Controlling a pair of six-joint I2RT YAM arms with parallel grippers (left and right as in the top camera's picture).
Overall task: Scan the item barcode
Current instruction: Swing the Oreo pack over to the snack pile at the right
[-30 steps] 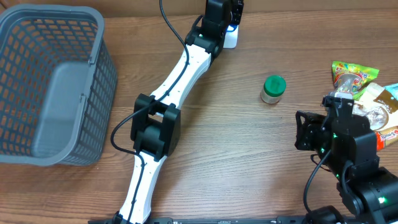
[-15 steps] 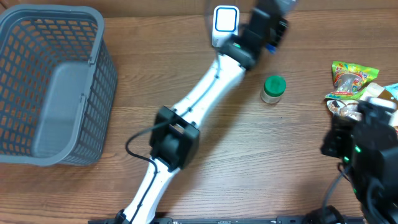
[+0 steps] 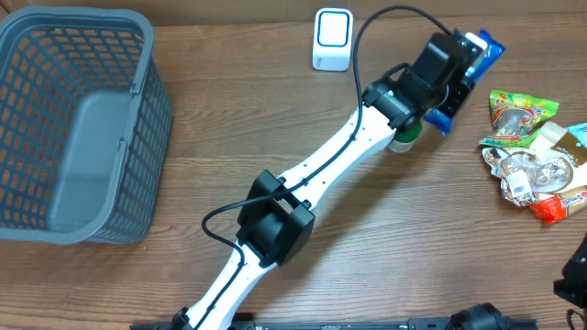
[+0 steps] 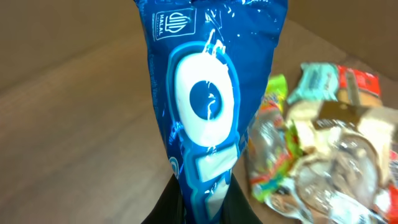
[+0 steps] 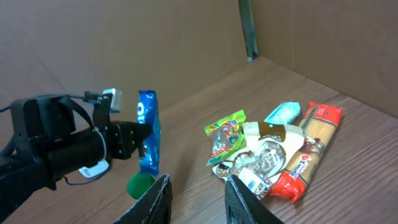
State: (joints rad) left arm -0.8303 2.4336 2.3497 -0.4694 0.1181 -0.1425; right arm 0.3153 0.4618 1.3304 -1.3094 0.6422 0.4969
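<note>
Nearest, the right end effector [image 5: 198, 200] hangs over the counter [image 3: 385, 238], fingers parted and empty. Beyond it a heap of snack packets [image 3: 537, 156] lies at the right edge, with a green-lidded jar [image 3: 404, 139] nearer the middle. Farther on, the left end effector [image 5: 140, 142] is clenched on the blue packet [image 4: 208, 106], held upright just past the jar. The white scanner [image 3: 331, 38] stands at the far edge, and a grey basket [image 3: 55, 55] sits far left.
</note>
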